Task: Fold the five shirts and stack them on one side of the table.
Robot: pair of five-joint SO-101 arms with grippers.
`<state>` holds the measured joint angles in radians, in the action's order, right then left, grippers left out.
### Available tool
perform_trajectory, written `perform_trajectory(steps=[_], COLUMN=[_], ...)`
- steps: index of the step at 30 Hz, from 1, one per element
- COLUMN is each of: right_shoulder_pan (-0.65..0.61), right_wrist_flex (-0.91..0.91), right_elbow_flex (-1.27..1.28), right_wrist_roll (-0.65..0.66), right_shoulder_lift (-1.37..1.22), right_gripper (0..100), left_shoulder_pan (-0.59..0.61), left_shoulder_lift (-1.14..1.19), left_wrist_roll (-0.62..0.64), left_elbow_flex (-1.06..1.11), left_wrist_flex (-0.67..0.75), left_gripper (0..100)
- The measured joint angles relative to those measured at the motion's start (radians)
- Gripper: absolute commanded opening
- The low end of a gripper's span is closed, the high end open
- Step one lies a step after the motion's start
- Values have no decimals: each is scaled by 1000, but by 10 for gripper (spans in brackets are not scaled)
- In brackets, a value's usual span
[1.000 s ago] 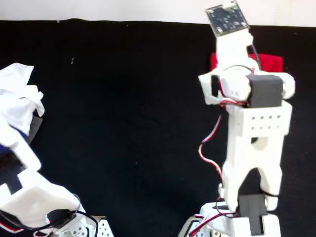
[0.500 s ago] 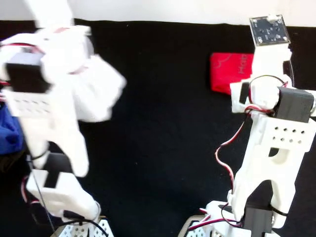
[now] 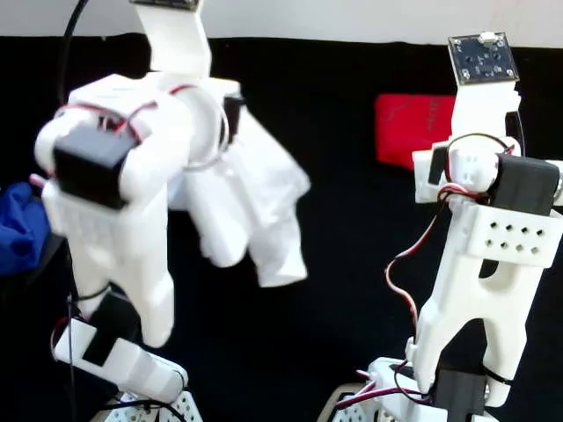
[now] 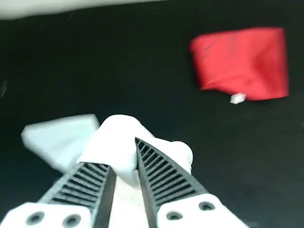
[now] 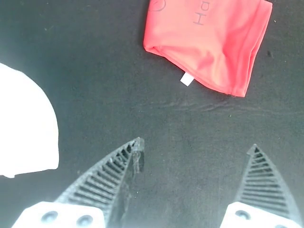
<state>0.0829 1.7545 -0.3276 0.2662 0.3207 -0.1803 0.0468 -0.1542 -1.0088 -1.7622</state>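
Left wrist view first: the left pincer (image 4: 124, 154) is pinching a bunched lump of the white shirt (image 4: 114, 135). The cloth is squeezed between its two ribbed fingers and bulges out past the tips. A grip on a gathered lump, rather than on a hem or corner, reads to me as a grip for carrying, not for folding. Beyond the tips and off to one side lies the red shirt (image 4: 242, 61), folded into a neat block flat on the black desk (image 4: 95, 57), well apart from the white one. My guess is that the red block marks the stacking side.

Over to the right pincer (image 5: 195, 144): spread wide, nothing between its fingers, hanging above bare desk. The red shirt sits just beyond its tips, with a little tag (image 5: 186, 80) at the near edge. A rounded lobe of white cloth shows far out past one finger. Spread and close to the red block, it looks ready to help, though that is only my reading.

Now the high view. The left arm (image 3: 114, 202) stands tall with the white shirt dangling beside it, apparently off the desk. The shirt's outline is hard to make out, so I cannot tell which part is gripped. The right arm (image 3: 484, 255) covers one end of the red shirt. A blue shirt (image 3: 18, 229) is cut off at the frame edge beside the left arm. How much white cloth trails under the pincer, I cannot tell.
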Motion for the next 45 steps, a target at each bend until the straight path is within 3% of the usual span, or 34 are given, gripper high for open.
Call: perform_trajectory(steps=[6,13,20,24,27,31,36,37,39,45], right_shoulder_pan=[-80,-345,-684,-850,-905,-908,-809,-779,-707,-482], right_wrist_flex=[0,-86,-393,-526,-586,-608,-600,-585,-546,-397], right_elbow_flex=[52,255,563,643,643,574,391,345,259,8], right_wrist_roll=[0,-38,-161,-183,-184,-186,-181,-184,-184,-183], right_shoulder_lift=[2,2,-17,-157,-310,-542,-784,-815,-853,-896], right_gripper=[320,323,329,406,429,384,28,0,32,5], left_shoulder_pan=[181,419,727,847,931,1031,1112,1120,1126,1112], left_shoulder_lift=[147,281,281,281,281,281,281,281,281,281], left_wrist_roll=[-3,-3,-3,-3,-3,-51,-92,-98,-103,-110], left_elbow_flex=[374,476,468,468,468,468,468,468,468,468], left_wrist_flex=[0,5,5,5,5,5,5,5,5,5], left_gripper=[212,185,184,182,182,182,182,182,182,182])
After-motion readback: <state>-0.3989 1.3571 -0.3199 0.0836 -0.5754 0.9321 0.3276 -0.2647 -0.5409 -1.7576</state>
